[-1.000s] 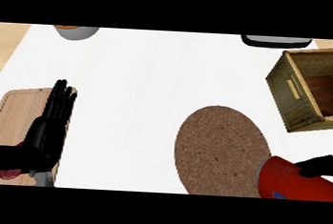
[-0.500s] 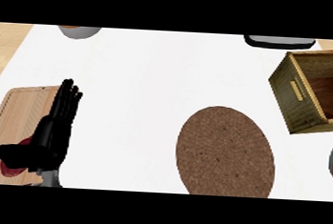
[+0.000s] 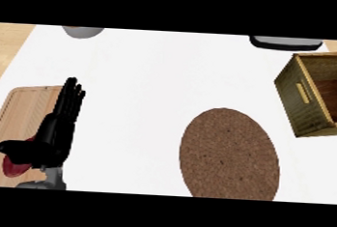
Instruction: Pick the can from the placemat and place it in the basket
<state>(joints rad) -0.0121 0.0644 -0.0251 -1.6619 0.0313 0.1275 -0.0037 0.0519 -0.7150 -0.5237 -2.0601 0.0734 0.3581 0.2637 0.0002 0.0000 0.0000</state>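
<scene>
A brown oval placemat (image 3: 230,153) lies on the white counter at lower middle, with nothing on it. The wooden basket (image 3: 304,96) stands at the right edge, its inside showing bare wood. The red can shows nowhere in the head view, and neither does my right hand. My left hand (image 3: 53,131) rests open at the lower left, fingers straight and pointing up, over the edge of a wooden cutting board.
A wooden cutting board (image 3: 7,126) lies at the lower left, with a dark red round thing (image 3: 13,165) on it beneath my left hand. A grey bowl (image 3: 83,31) and a dark grey object (image 3: 286,43) sit at the counter's far edge.
The red can and my right hand, at the lower right corner a second ago, slid out past the right edge and are gone from view. The view shifted slightly; my left hand stayed open.
</scene>
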